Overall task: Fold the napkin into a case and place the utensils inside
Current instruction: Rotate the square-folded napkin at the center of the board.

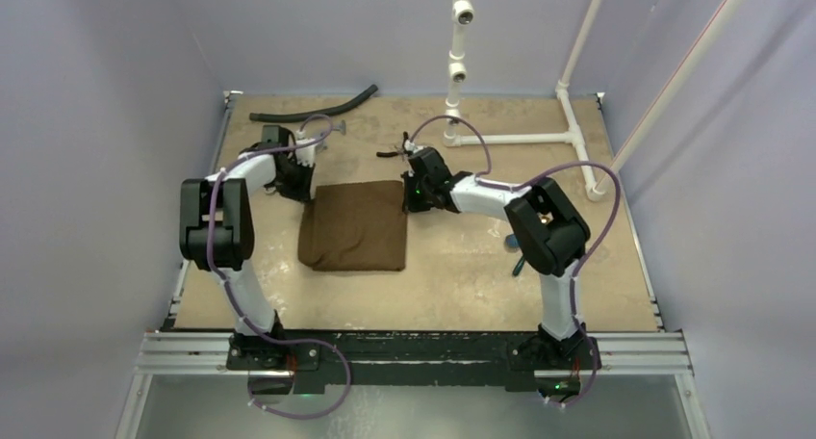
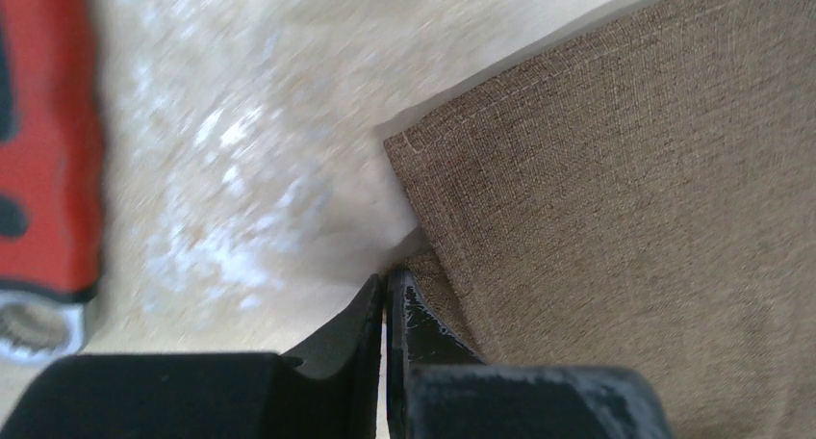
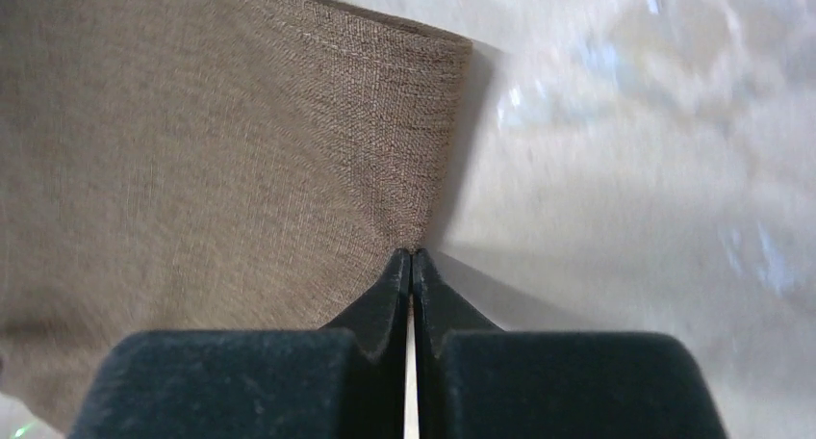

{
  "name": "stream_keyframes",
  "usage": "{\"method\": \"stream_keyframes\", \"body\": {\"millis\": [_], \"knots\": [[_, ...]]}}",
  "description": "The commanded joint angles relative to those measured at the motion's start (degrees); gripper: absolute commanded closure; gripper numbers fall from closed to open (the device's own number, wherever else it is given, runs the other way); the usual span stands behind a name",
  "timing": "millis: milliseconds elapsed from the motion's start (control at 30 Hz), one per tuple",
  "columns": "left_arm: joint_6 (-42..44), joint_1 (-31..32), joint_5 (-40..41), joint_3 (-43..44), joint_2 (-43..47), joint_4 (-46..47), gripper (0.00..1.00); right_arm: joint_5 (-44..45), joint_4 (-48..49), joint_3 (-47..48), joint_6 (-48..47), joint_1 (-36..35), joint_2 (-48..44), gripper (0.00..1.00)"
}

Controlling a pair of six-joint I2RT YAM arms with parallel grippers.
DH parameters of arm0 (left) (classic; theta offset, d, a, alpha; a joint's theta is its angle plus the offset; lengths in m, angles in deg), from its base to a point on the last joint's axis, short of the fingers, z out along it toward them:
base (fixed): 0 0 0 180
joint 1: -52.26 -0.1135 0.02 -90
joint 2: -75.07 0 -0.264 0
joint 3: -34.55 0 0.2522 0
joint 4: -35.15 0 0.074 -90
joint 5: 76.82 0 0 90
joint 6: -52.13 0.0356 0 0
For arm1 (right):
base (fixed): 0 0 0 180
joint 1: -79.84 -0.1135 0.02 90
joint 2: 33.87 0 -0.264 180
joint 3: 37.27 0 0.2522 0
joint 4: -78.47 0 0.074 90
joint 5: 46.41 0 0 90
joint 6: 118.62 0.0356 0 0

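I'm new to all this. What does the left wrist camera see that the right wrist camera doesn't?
Only the left wrist view: a red-handled tool with a metal ring end, at the picture's left edge, and the left pincer. Only the right wrist view: the right pincer. Both: the dark-brown woven cloth napkin, the pale speckled table, and black pincer jaws shut at the cloth's edge; whether they pinch it is unclear.

Your napkin (image 1: 352,225) lies central on the counter (image 1: 462,275); left claw (image 2: 386,283) at the napkin's far-left corner, right claw (image 3: 412,258) at its far-right; a hose (image 1: 313,109) lies along the far edge.
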Motion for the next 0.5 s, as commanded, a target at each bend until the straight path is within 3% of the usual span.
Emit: {"method": "stream_keyframes", "body": {"millis": [0, 200, 333, 467], "knots": [[-1.5, 5.6, -1.2, 2.1, -2.6, 1.6, 1.00, 2.3, 7.2, -10.6, 4.6, -0.2, -9.7, 1.00], [-1.5, 9.8, -2.0, 7.4, 0.1, 1.2, 1.00, 7.4, 13.5, -25.1, 9.2, -0.2, -19.4, 1.00], [1.1, 11.0, 0.8, 10.0, -0.4, 0.1, 0.97, 5.0, 9.0, -24.5, 9.8, -0.2, -19.3, 0.87], [3.5, 10.9, 3.5, 10.5, -0.5, 0.8, 0.73, 4.8, 5.3, -21.3, 8.8, -0.3, -21.7, 0.60]]}}
